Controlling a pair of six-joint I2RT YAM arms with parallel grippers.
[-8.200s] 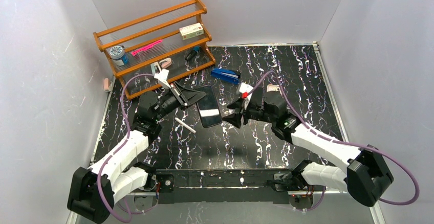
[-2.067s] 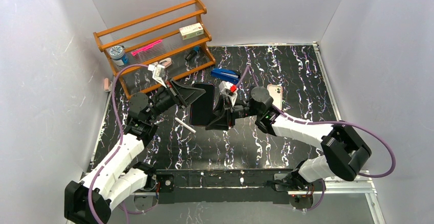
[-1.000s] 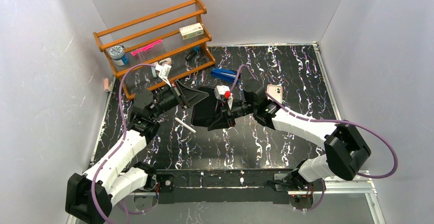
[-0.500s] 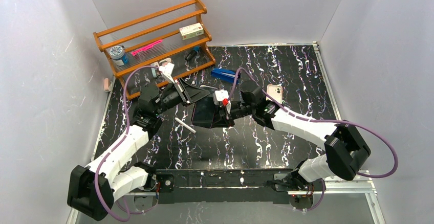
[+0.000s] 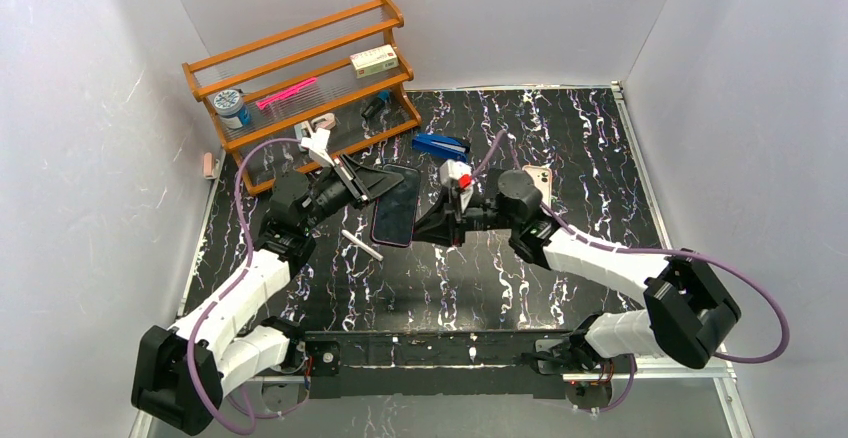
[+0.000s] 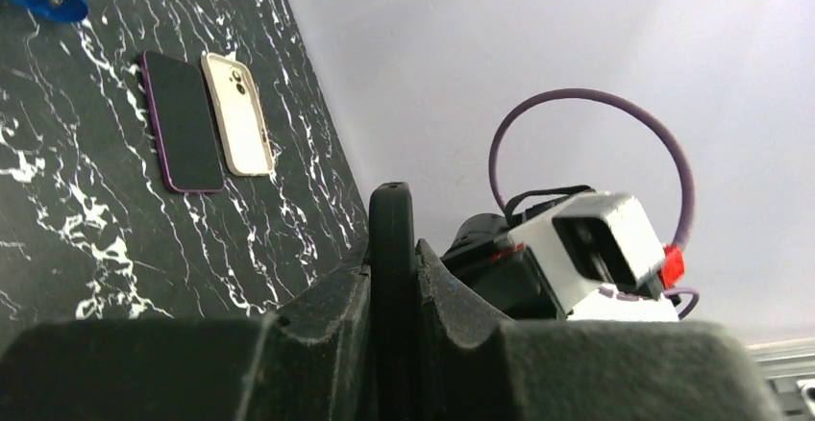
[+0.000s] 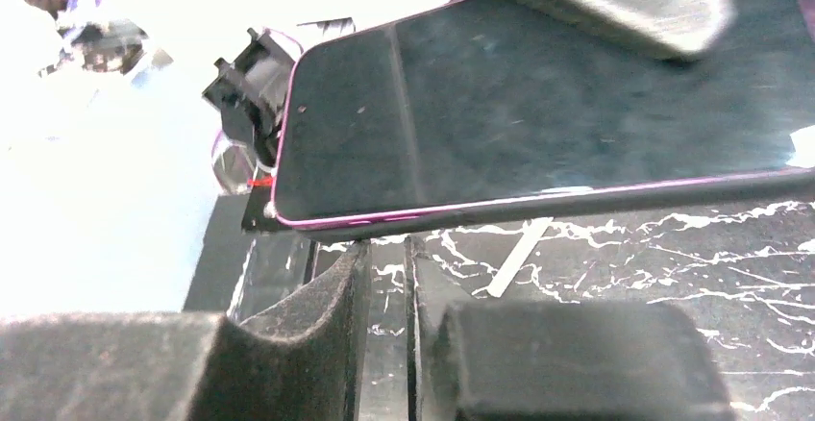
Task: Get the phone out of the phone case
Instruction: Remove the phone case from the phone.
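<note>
Both grippers meet at mid table (image 5: 500,278), working one object. My left gripper (image 5: 372,184) is pinching the far end of the phone case (image 7: 423,212). In the left wrist view a thin black edge sits clamped between the two pads, so that grip looks firm. The phone (image 5: 397,210) is in that case, screen up, purple rim all round, not yet out. It is held tilted and clear of the table, and the right wrist view shows marble and a white stick (image 5: 361,245) underneath it.

My right gripper (image 7: 387,267) sits just beside the near long edge of the phone, below its rim. Its jaws are pressed nearly together with only a thin slit between, and nothing is in it that I can see. I cannot tell whether a fingertip actually touches the case.

Step, my read: the separating step, at the start. Left is the holder, right is the pusher or peeler. No lip is lifted yet, as far as these views show.

Next move calls for getting the right fingertips onto the rim or a corner and prying the lip off while the left keeps its hold. Or open the right jaws to take the phone body itself. Small contact, easy to slip, and the left pinch only covers one end, so the whole thing could pivot.

Clutter, ignore: two other phones lie flat, a purple-edged phone (image 6: 183,123) and a beige phone (image 6: 235,113); also a blue stapler (image 5: 441,147) and a wooden rack (image 5: 300,88).
</note>
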